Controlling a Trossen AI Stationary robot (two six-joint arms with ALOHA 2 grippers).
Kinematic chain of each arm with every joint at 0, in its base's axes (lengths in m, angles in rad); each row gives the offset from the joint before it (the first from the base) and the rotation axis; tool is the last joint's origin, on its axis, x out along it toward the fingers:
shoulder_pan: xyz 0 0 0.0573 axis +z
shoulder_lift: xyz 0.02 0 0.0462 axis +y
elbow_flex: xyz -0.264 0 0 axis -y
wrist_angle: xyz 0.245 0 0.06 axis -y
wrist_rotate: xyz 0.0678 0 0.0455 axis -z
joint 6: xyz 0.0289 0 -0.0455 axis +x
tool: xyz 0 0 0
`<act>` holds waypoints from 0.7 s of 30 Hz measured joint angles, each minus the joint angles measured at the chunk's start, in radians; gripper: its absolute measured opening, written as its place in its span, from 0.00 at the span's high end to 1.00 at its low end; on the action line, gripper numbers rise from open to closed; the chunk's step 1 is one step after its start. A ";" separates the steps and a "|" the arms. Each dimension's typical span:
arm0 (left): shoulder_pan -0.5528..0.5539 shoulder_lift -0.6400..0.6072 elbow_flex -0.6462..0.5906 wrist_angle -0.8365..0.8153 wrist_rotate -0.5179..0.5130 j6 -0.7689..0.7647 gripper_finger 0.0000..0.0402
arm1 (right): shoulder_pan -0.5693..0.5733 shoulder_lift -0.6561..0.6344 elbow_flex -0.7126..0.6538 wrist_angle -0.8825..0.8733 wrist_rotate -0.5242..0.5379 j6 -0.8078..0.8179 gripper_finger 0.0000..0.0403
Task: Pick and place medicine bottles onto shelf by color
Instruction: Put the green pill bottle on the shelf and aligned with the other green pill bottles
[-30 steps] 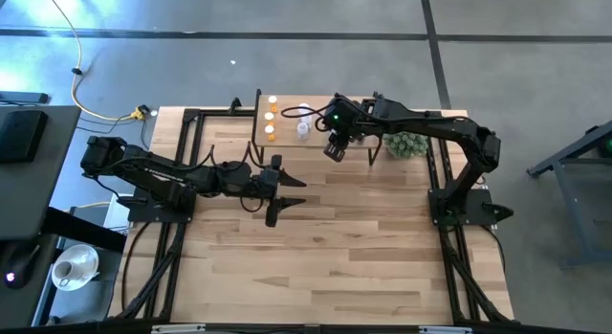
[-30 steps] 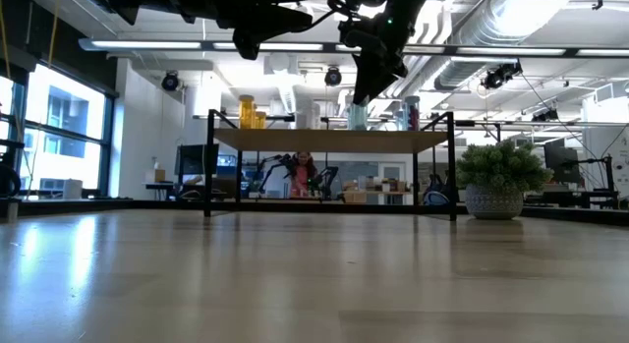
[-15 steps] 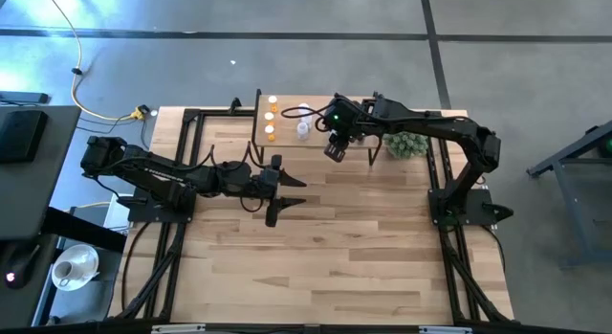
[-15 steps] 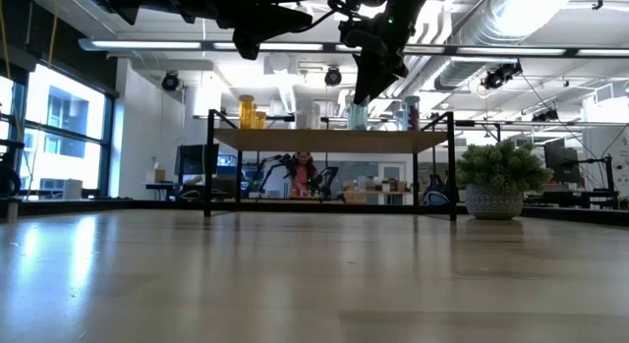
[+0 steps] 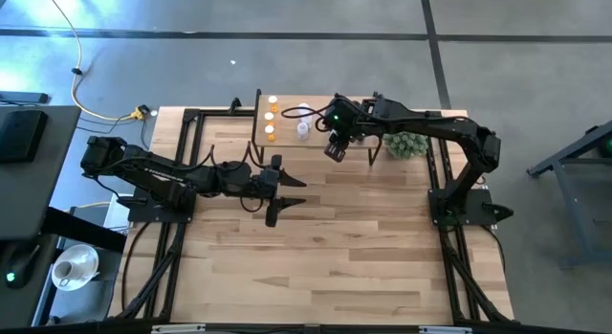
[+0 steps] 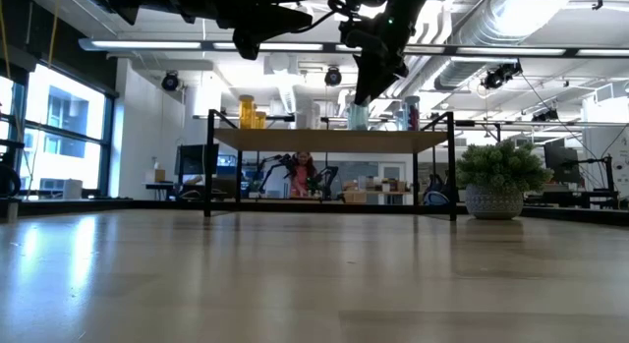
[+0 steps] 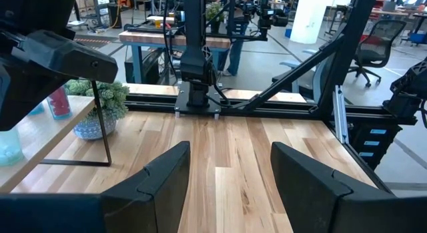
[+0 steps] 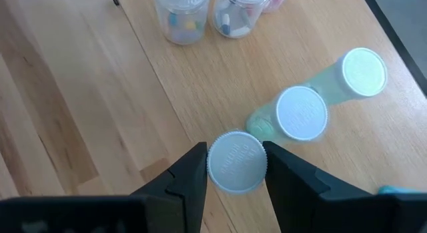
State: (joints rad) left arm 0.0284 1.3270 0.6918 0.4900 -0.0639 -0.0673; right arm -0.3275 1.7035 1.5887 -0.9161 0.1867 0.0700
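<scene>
While the right gripper (image 8: 233,169) hangs over the shelf (image 5: 287,143), its two fingers (image 8: 190,176) are closed on the white cap of a green-tinted medicine bottle (image 8: 237,161), held upright with its base at or just above the board. Two more green bottles (image 8: 301,113) stand just beside it, their caps close together; a pair of pale bottles (image 8: 181,16) stands farther along the board. Orange bottles (image 5: 271,119) occupy the shelf's left end in the high view. Left gripper (image 7: 227,176): empty, fingers spread, hovering over bare tabletop (image 5: 363,238) near the shelf's left side, waiting. Potted green plant (image 5: 406,143): on the table right of the shelf. Handling, by judgement: each bottle is light, rigid plastic, smooth-walled and easily toppled, being narrow-based. Best purchase is across the ribbed cap or just beneath it, squarely centred, with modest pressure. Release should be vertical, since neighbours stand close enough to be knocked.
</scene>
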 joint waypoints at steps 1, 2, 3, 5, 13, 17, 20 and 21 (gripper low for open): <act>0.000 0.000 0.000 0.000 0.000 0.000 0.51 | 0.000 0.000 0.000 0.000 0.000 0.000 0.67; 0.000 0.000 0.000 0.000 0.000 0.000 0.51 | 0.000 0.000 0.000 0.000 0.001 0.000 0.67; 0.000 0.000 0.000 0.000 0.000 0.000 0.51 | 0.000 0.000 0.000 0.000 0.002 0.000 0.67; 0.000 0.000 0.000 0.000 0.000 0.000 0.51 | 0.000 0.000 0.000 0.000 0.003 0.000 0.67; 0.000 0.000 0.000 0.000 0.000 0.000 0.51 | 0.000 0.000 0.000 0.001 -0.001 0.024 0.67; 0.000 0.000 0.000 0.000 0.000 0.000 0.51 | 0.000 0.000 0.000 0.003 -0.013 -0.003 0.67; 0.000 0.000 0.000 0.000 0.000 0.000 0.51 | 0.000 0.000 0.000 0.011 -0.015 -0.007 0.67; 0.000 0.000 0.000 0.000 0.000 0.000 0.51 | 0.000 0.000 0.000 0.012 -0.011 -0.003 0.67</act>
State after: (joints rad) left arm 0.0284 1.3270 0.6918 0.4900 -0.0639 -0.0673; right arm -0.3276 1.7035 1.5890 -0.9038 0.1762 0.0670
